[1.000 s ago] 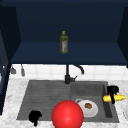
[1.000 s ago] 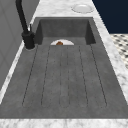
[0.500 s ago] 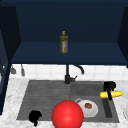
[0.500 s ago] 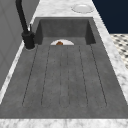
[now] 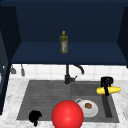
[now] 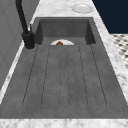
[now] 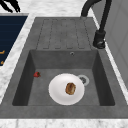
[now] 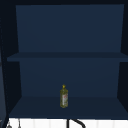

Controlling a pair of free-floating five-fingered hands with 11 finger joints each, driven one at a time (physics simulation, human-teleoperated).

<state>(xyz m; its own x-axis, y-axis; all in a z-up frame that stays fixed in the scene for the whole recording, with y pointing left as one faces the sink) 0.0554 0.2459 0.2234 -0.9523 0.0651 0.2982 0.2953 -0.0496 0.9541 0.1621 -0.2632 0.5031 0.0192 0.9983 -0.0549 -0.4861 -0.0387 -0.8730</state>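
My right hand [image 5: 107, 82] hangs over the right rim of the sink basin [image 5: 110, 110], shut on a yellow corn cob [image 5: 112, 89] that lies crosswise in the air. In the basin is a white plate [image 5: 93, 111] with a brown piece of food [image 5: 88, 105] on it; the plate [image 7: 57, 90] and food [image 7: 70, 88] are also in the right side view. My left hand [image 5: 35, 116] floats idle at the front left corner of the drainboard [image 5: 45, 95], fingers relaxed; the same hand [image 7: 10, 5] appears at the far end in the right side view.
A red ball [image 5: 67, 115] fills the front middle. A small red thing [image 7: 37, 74] lies in the basin. The black faucet [image 5: 68, 76] stands behind the sink. An olive bottle [image 5: 63, 42] is on the cabinet shelf. Another plate [image 6: 82, 8] rests on the counter.
My right hand has risen and shifted a little left, carrying the corn cob with it. The left hand has stayed where it was.
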